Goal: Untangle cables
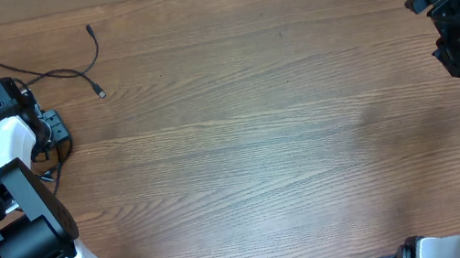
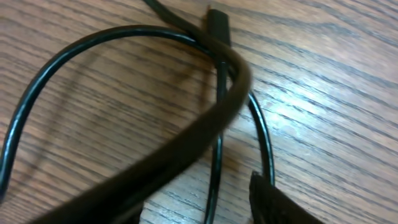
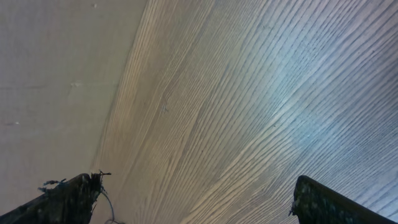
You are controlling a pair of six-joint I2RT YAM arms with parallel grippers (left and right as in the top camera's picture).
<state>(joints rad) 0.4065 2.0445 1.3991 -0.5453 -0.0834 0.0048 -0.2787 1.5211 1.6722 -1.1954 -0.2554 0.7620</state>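
Cables (image 2: 124,31) look light, floppy, slick; grab near plug (image 2: 217,25). Left gripper (image 1: 53,131) down among them, can't tell its grip. Right gripper (image 3: 193,199) wide open, empty.

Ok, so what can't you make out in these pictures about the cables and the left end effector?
1. Overhead: the left end effector and its arm cover its fingertips and part of the cables, so it is unclear whether anything is gripped.
2. Left wrist: the view is too close and the strands are blurred. One finger is mostly behind a cable, and both are cut off by the bottom edge.
3. Overhead: some strands run off the left edge.
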